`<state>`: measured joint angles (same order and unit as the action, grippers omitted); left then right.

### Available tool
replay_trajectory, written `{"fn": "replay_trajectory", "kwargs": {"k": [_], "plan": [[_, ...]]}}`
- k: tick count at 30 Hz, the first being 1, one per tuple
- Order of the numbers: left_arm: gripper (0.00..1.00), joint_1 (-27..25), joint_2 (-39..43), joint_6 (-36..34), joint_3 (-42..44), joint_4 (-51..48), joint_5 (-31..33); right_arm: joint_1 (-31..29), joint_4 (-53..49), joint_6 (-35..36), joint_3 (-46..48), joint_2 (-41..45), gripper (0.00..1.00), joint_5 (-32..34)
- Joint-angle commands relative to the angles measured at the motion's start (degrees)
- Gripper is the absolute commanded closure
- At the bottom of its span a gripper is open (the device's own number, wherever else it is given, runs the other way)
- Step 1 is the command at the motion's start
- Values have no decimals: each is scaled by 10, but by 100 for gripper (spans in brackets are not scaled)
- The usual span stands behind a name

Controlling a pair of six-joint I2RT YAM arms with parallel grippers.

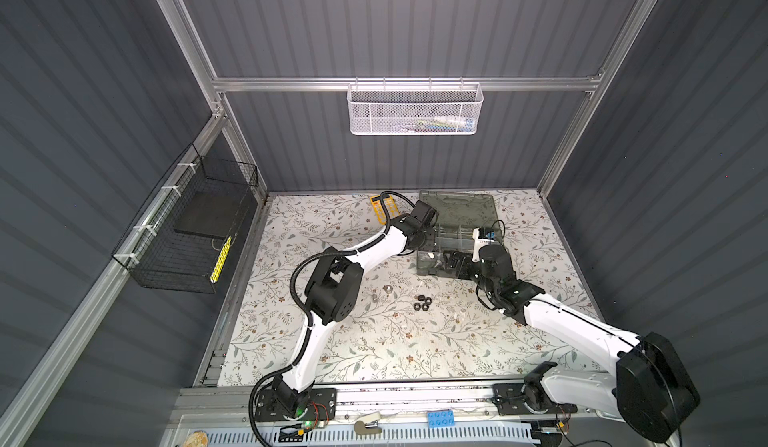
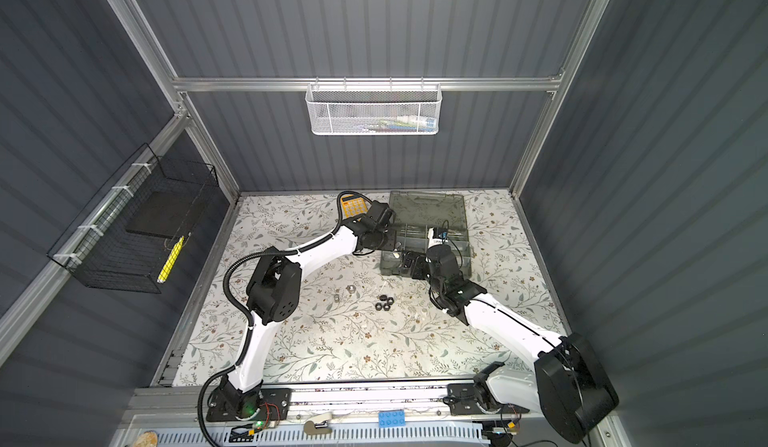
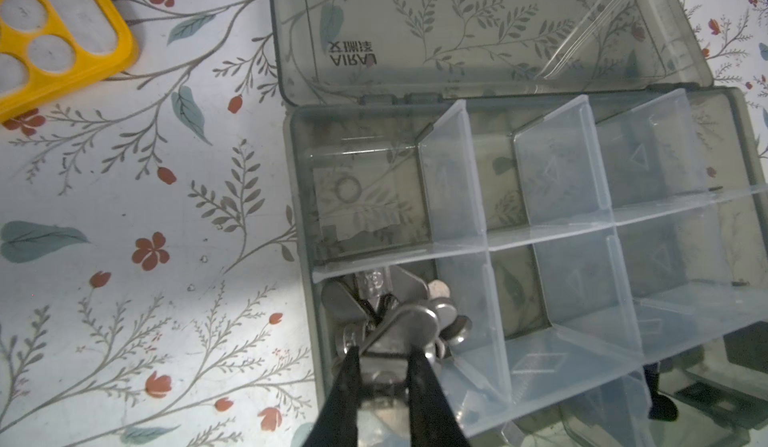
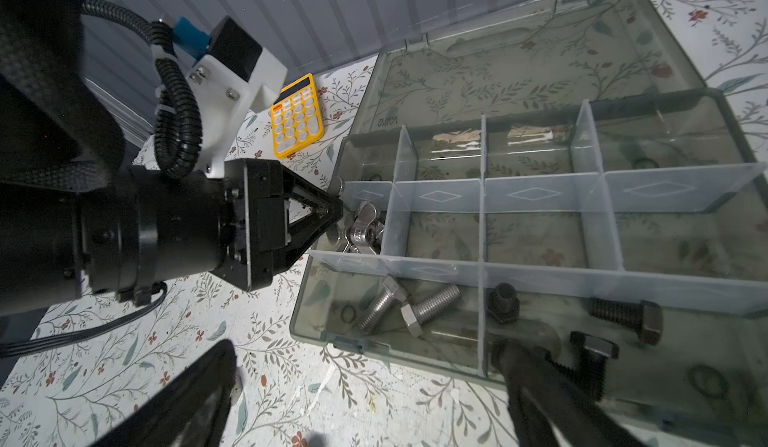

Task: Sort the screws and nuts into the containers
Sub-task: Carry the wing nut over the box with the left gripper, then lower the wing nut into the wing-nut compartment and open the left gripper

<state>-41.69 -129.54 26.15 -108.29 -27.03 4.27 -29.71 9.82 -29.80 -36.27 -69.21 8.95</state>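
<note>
The smoky grey organizer box (image 1: pixel 457 210) lies open at the back of the table in both top views. My left gripper (image 3: pixel 383 351) hangs in a left compartment (image 3: pixel 316 332), shut on a silver winged nut (image 3: pixel 411 324) above several more nuts (image 4: pixel 361 228). My right gripper (image 4: pixel 365 399) is open wide, straddling the box's front wall (image 4: pixel 374 351). One of its fingers (image 4: pixel 540 391) is over the black screws (image 4: pixel 627 314); two silver screws (image 4: pixel 378 305) lie in the neighbouring compartment. Black nuts (image 1: pixel 422 302) and a silver nut (image 1: pixel 387 289) lie loose on the table.
A yellow calculator (image 1: pixel 384 206) lies left of the box lid, behind the left wrist. A white mesh basket (image 1: pixel 413 110) hangs on the back wall and a black wire basket (image 1: pixel 187 233) on the left wall. A blue brick (image 1: pixel 440 418) sits on the front rail.
</note>
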Motion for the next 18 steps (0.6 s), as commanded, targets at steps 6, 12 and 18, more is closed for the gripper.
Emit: {"fn": "replay_trajectory", "kwargs": {"k": [6,12,18], "plan": [[70,1,-14,8,-10,-6,-5,8,9,-13,6,2,1,-18],[61,2,14,-2,-4,-13,8,10,8,-13,4,-1,1,-23],[46,4,68,-9,28,-18,28,11,1,-4,0,-6,1,-23]]}}
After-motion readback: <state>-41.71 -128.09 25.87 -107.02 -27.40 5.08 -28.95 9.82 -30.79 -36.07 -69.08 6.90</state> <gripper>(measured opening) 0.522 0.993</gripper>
